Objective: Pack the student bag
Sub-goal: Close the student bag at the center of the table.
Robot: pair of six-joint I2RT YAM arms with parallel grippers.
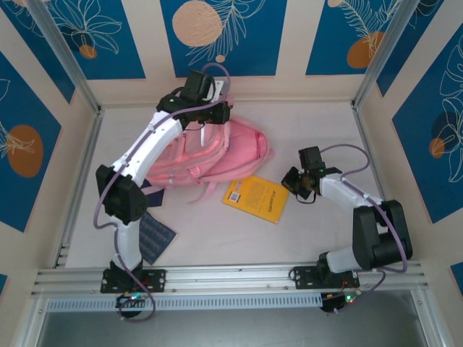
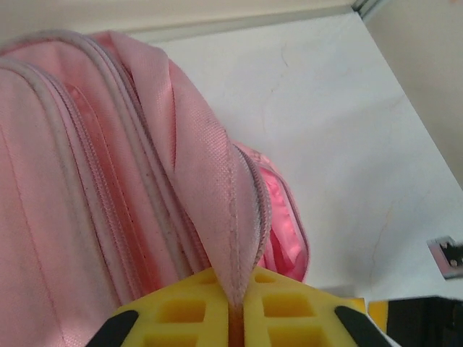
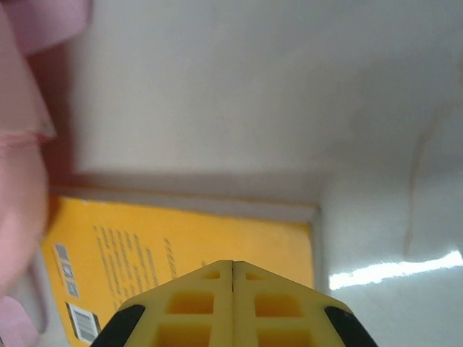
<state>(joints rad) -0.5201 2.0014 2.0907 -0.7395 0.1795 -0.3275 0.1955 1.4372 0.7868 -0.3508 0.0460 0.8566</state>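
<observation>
Yellow fingers [image 2: 181, 311] of the left gripper [image 2: 235, 278] sit at the bottom of the left wrist view, pressed together on a stitched fold of pink fabric that rises between them. That fold belongs to the bag [image 2: 87, 181], whose ribbed pink seams run away to the left, with a glossy pink lining showing in an opening to the right of the pinch. From above, the bag [image 1: 231, 155] lies flat on the far, left-of-centre part of the white table [image 1: 318, 130], and the left gripper [image 1: 210, 130] reaches down onto its far edge, its white arm stretching across the bag's left side. Just beside the bag, on its near right, lies a yellow book [image 1: 257, 197], tilted, with dark print and a small white code patch on its cover. The right gripper [image 1: 300, 184] hangs at the book's right end. In the right wrist view its fingers [image 3: 188, 303] meet along a thin line with nothing between them, above the book [image 3: 181, 238]; a blurred pink mass fills the left edge. A flat dark blue thing [image 1: 155, 238] lies on the table near the left arm's base, partly under the arm. A metal rail [image 1: 231, 278] carries both bases at the near edge. Walls [image 1: 217, 36] in cream and blue with orange circles close in the table.
</observation>
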